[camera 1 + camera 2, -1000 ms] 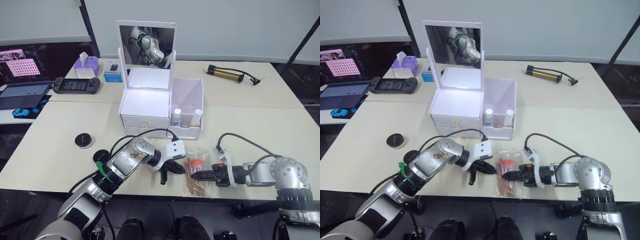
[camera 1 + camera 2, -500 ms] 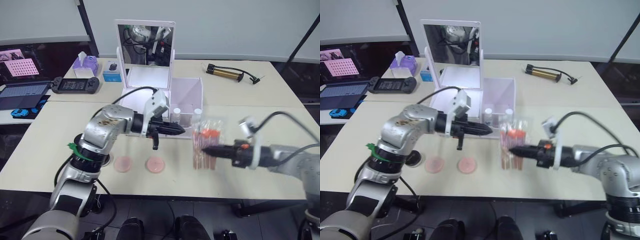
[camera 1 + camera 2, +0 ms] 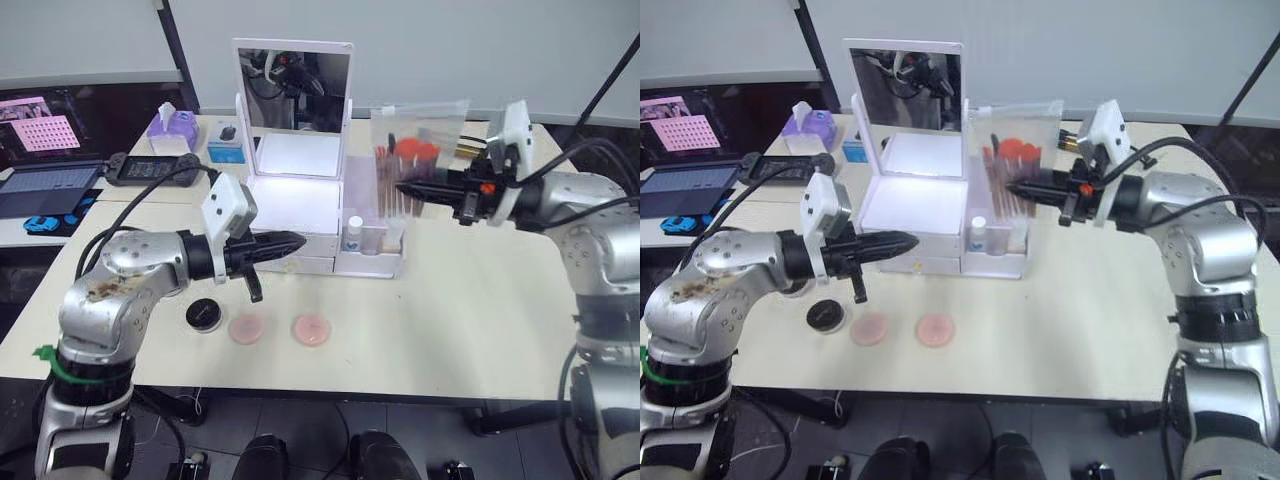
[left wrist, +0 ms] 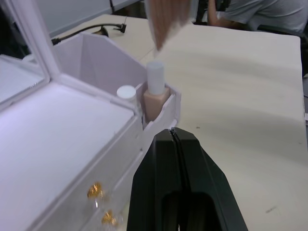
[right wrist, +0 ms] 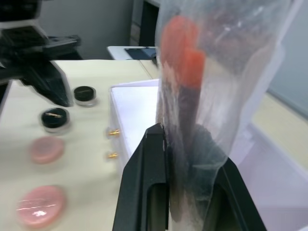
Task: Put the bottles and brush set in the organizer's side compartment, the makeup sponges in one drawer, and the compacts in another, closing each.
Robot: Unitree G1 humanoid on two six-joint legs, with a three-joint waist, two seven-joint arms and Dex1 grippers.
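My right gripper (image 3: 403, 187) is shut on the brush set (image 3: 415, 160), a clear bag of orange-tipped brushes that hangs upright above the side compartment (image 3: 376, 262) of the white mirrored organizer (image 3: 295, 200). The bag sits between the fingers in the right wrist view (image 5: 183, 139). Two bottles (image 4: 155, 94) stand at the front of that compartment. My left gripper (image 3: 295, 241) is shut and empty, its tip just in front of the two closed drawers (image 4: 96, 191). Two pink makeup sponges (image 3: 246, 328) (image 3: 312, 329) lie on the table in front. Black compacts (image 5: 54, 118) (image 5: 84, 94) sit to their left.
A tissue box (image 3: 172, 128), a game controller (image 3: 150, 168), a small blue box (image 3: 226, 150) and a laptop (image 3: 45, 185) are at the back left. The near table edge (image 3: 330, 385) runs just in front of the sponges.
My right gripper has raised the brush set from the table's front edge to above the side compartment. My left arm swung back and left, uncovering the sponges.
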